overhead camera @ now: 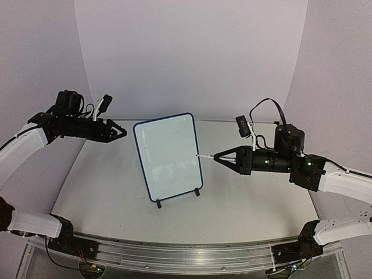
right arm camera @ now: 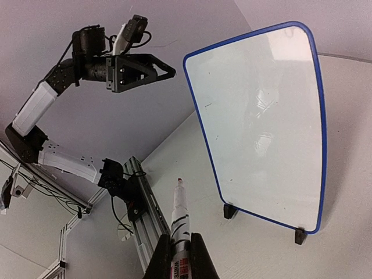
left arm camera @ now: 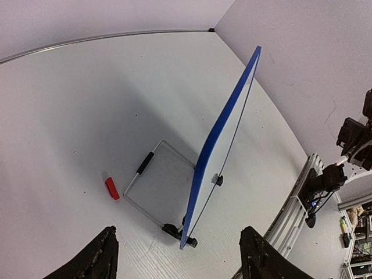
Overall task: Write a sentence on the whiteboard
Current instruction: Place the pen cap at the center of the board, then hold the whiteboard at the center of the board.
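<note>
From above, the whiteboard (overhead camera: 168,154) stands upright on its two black feet mid-table (overhead camera: 244,203). The left gripper (overhead camera: 123,132) hovers to its left, well apart. The right gripper (overhead camera: 218,157) clamps a marker (overhead camera: 204,156), tip just beside the board's right edge.

The left wrist view shows its fingers (left arm camera: 93,261) spread, nothing between them. The board appears edge-on, with a wire stand (left arm camera: 145,163) and a red cap (left arm camera: 111,188) behind it.

The right wrist view shows the marker pinched, red tip toward the board's face.
</note>
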You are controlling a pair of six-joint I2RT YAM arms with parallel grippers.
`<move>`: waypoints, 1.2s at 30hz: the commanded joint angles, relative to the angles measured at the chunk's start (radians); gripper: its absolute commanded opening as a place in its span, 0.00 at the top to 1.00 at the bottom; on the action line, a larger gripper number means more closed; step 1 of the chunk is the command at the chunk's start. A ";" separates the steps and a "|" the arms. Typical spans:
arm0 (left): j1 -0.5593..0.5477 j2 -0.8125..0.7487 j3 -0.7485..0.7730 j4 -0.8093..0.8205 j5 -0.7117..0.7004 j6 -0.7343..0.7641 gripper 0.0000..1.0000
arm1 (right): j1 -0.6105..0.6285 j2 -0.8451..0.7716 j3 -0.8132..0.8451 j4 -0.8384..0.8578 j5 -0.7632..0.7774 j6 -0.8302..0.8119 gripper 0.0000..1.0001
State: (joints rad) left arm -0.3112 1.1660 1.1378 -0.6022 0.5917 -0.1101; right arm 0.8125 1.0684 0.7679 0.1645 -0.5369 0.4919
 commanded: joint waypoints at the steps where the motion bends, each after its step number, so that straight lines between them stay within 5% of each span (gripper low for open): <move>1: 0.007 0.029 0.009 0.140 0.184 0.028 0.33 | 0.056 0.046 0.070 0.020 -0.004 -0.040 1.00; 14: 0.007 0.143 -0.013 0.242 0.221 0.080 0.49 | 0.104 0.149 0.099 0.123 0.009 -0.022 1.00; 25: 0.005 0.226 0.032 0.216 0.197 0.119 0.51 | 0.108 0.214 0.114 0.171 -0.016 -0.014 1.00; 36: 0.006 0.224 -0.010 0.222 0.221 0.159 0.64 | 0.108 0.287 0.148 0.244 -0.011 -0.017 1.00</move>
State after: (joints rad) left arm -0.3065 1.3945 1.1297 -0.3992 0.8029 0.0134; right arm 0.9154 1.3229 0.8667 0.3154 -0.5445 0.4721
